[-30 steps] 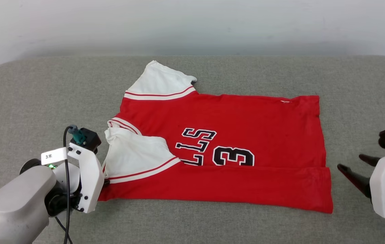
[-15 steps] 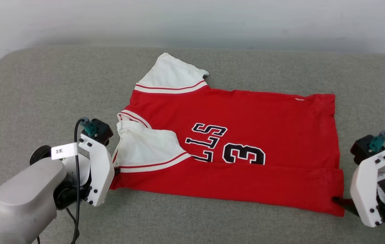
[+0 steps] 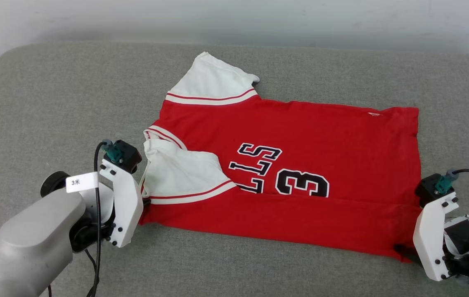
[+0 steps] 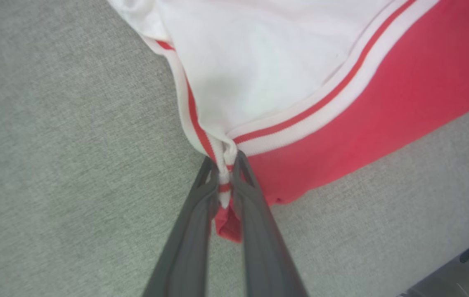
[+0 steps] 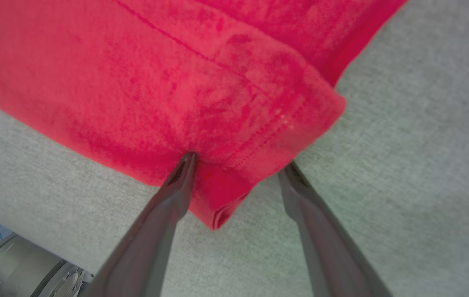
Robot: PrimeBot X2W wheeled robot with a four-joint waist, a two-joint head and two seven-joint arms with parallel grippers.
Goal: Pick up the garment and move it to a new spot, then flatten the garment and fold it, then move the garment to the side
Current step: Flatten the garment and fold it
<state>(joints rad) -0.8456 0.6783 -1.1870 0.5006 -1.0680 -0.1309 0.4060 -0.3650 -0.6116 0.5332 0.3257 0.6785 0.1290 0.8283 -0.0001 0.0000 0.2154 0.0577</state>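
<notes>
Your right jaws have moved in, apart, astride the 5 o'clock corner of the garment (image 3: 342, 144), left jaws clamped on its 8 o'clock corner: a shallow bite could drop a layer.

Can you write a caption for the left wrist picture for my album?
The left hand pinches the red-and-white shirt by its striped corner on the grey cushion.

Red white-sleeved jersey T-shirt (image 3: 321, 136) lies part-folded on grey fabric cushion (image 3: 53, 103), left pincer (image 3: 146, 202) and right pincer (image 3: 403, 249) at its near corners.
</notes>
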